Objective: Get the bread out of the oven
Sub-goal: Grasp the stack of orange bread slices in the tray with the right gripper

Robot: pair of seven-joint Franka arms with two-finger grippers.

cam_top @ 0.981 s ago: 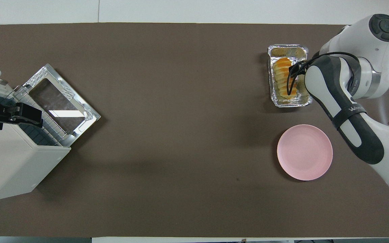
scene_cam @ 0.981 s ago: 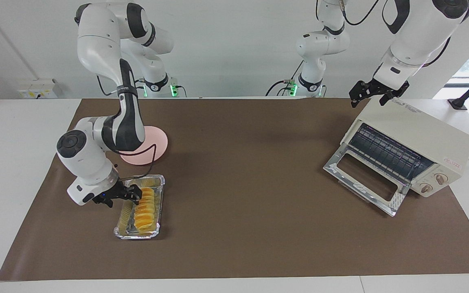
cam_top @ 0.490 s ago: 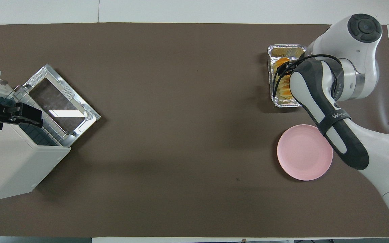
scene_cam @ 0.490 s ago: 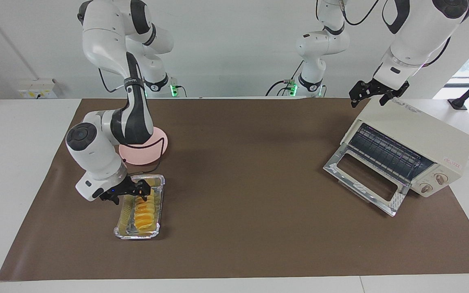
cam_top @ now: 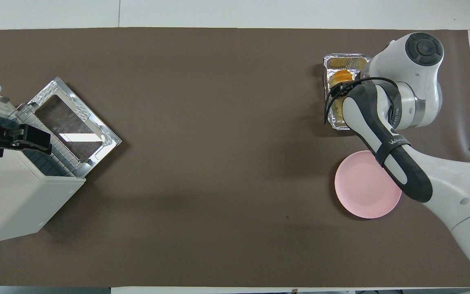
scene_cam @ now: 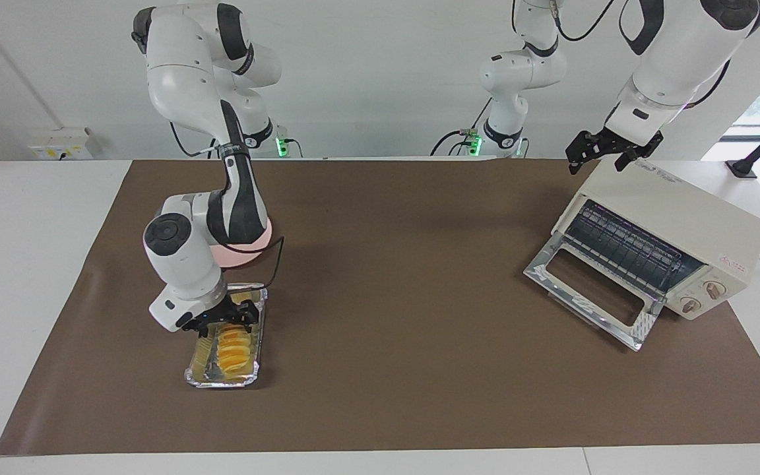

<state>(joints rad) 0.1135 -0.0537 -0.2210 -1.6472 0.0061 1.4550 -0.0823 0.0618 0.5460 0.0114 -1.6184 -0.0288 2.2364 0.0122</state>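
The bread [scene_cam: 233,348] lies in a silver foil tray [scene_cam: 220,380] on the brown mat, toward the right arm's end of the table; both also show in the overhead view, the bread [cam_top: 342,76] and the tray [cam_top: 346,60]. My right gripper [scene_cam: 229,318] is low over the tray, its fingers open above the middle of the bread. The cream-white oven [scene_cam: 680,214] stands at the left arm's end with its glass door [scene_cam: 590,290] dropped open and its rack bare. My left gripper [scene_cam: 607,156] waits open above the oven's top.
A pink plate [cam_top: 364,185] lies on the mat nearer to the robots than the foil tray, partly under the right arm. The brown mat [scene_cam: 393,277] covers most of the table. The oven's cable runs off at the left arm's end.
My right arm has shifted slightly toward the middle of the table, bringing its gripper a little lower over the bread. The left arm, the oven and the tray have not moved.
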